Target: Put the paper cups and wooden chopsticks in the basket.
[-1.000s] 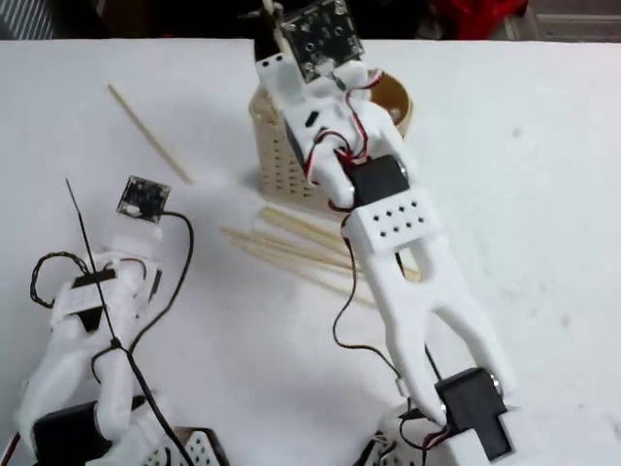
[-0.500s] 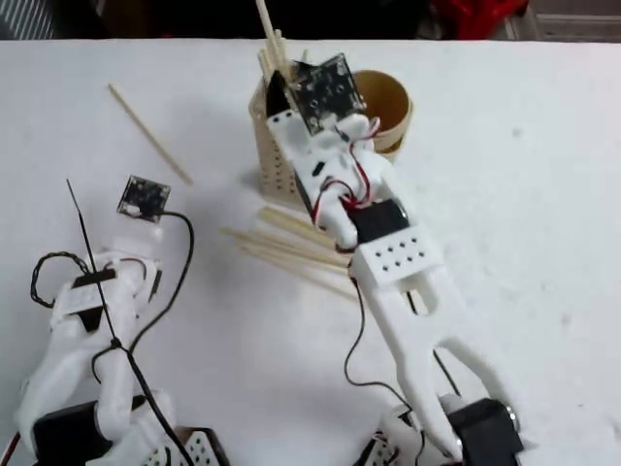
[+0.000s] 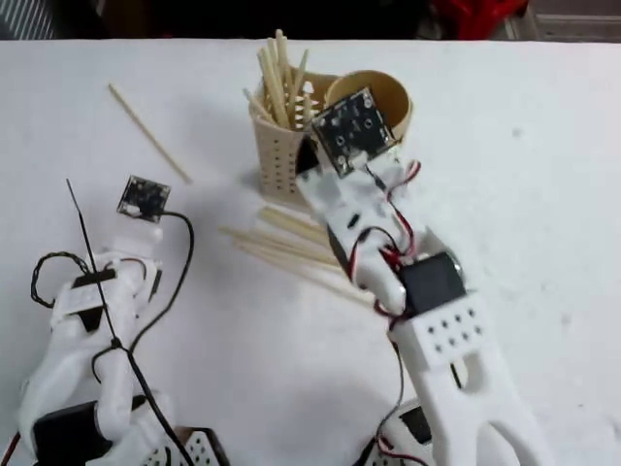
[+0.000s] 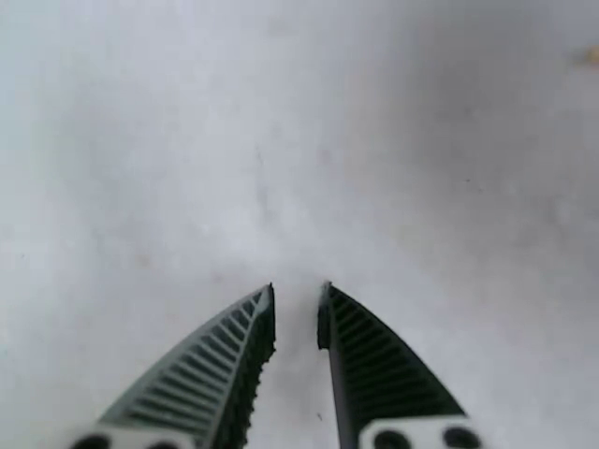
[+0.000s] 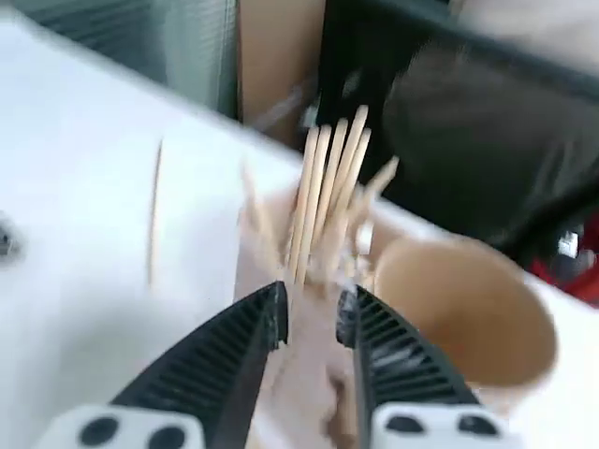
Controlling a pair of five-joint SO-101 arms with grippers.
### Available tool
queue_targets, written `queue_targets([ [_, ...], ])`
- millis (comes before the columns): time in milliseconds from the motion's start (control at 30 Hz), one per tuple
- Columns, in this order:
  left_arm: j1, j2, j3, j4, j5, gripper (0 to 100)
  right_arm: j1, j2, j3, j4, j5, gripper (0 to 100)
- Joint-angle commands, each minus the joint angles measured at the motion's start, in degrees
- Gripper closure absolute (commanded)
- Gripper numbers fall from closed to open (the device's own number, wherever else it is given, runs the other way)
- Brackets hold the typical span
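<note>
We saw the right claw close over the near edge of the basket, its jaws a narrow gap apart and gripping nothing. A bunch of chopsticks stood upright in the basket, the tips fanning out above its rim. The paper cup stood open-side up against the basket, on the other side from the bunch; we could not tell whether it sat inside. The loose chopsticks lay piled on the table just beside the basket, partly under the right arm. A single stick lay well apart from them. The left claw hung over the table, jaws slightly parted and empty.
</note>
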Motion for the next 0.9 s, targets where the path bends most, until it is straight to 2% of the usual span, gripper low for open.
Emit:
queue_targets([
  [0,0.8,-1.8,0.1,-0.9,-0.6,90,-7.0,-2.9,-3.2,13.9,8.8,90.2],
  [133,0.8,-1.8,0.1,-0.9,-0.6,90,-13.7,-0.3,0.4,17.0,12.7,90.0],
  [567,0.8,-1.8,0.1,-0.9,-0.6,90,-14.1,30.5,8.3,1.7,19.4,89.9],
  [867,0.8,-1.8,0.1,-0.9,-0.6,90,-14.1,38.5,8.2,-2.5,21.6,89.9],
])
